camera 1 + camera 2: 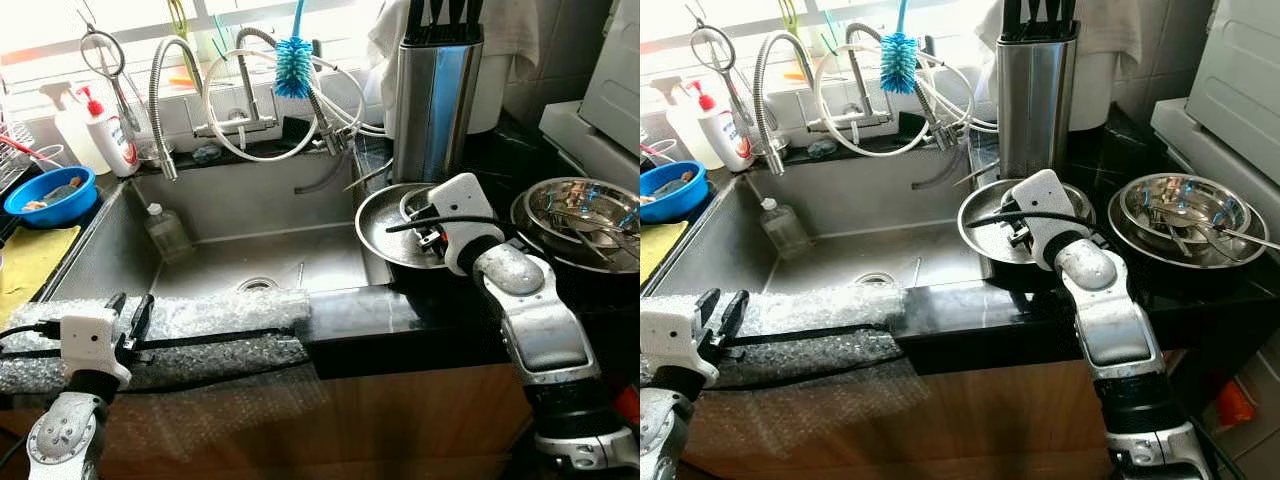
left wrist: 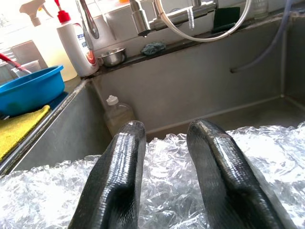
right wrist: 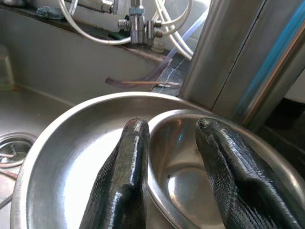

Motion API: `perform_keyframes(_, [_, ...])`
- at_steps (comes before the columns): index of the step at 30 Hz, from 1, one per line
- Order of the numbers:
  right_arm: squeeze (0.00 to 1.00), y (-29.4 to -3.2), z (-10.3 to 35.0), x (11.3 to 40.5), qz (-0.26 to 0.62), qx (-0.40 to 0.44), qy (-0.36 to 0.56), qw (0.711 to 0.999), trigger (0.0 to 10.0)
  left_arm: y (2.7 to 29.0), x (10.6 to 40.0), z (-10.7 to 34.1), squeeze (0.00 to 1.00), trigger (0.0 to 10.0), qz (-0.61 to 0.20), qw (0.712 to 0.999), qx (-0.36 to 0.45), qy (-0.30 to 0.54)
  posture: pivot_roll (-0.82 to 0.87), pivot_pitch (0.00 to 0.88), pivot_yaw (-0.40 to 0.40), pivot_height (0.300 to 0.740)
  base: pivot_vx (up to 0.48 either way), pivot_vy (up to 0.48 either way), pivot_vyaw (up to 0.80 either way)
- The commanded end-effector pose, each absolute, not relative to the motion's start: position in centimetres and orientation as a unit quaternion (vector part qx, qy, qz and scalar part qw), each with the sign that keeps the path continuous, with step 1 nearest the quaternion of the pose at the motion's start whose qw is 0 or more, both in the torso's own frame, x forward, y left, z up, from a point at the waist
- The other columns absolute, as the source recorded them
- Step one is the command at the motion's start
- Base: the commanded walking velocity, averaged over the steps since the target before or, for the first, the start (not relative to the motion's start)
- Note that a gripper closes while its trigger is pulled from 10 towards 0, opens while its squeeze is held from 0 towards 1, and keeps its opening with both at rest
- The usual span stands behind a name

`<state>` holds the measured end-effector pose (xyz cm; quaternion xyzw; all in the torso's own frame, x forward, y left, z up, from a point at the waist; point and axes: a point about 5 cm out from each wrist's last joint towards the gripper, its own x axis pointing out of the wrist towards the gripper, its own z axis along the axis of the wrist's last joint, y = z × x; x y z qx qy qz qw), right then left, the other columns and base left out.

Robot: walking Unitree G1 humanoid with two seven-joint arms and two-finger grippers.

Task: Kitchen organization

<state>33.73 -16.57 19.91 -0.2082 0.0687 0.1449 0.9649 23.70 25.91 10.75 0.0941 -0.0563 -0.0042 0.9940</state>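
A shallow steel plate (image 1: 378,238) lies on the black counter right of the sink, and a small steel bowl (image 3: 190,176) rests in it. My right gripper (image 3: 171,128) is open low over them. Its fingers straddle the small bowl's rim, one finger over the plate and the other inside the bowl. My left gripper (image 1: 132,308) is open above the bubble wrap (image 1: 220,320) that covers the sink's front edge, with nothing between its fingers (image 2: 119,157).
A steel knife block (image 1: 432,100) stands just behind the plate. A large steel bowl (image 1: 575,215) with utensils sits at the right. A plastic bottle (image 1: 165,230) lies in the sink (image 1: 300,255). A blue bowl (image 1: 50,195), soap bottle (image 1: 110,130) and yellow cloth (image 1: 25,265) are at the left.
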Motion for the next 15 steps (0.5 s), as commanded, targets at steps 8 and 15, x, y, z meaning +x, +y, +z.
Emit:
perform_keyframes(8, [0.00,-17.0,20.3,34.2,0.136,-0.196,0.088,0.967,10.0,25.3,23.8,9.5,0.00,10.0,-0.020,0.995,0.088,-0.032,-0.08,0.000,0.118,0.740,0.000,0.000,0.00])
perform_keyframes(15, [0.00,-17.0,23.4,34.1,0.077,-0.178,-0.017,0.981,10.0,25.2,23.8,9.4,0.00,10.0,-0.018,0.996,0.086,-0.033,-0.09,0.000,0.123,0.740,0.000,0.000,0.00])
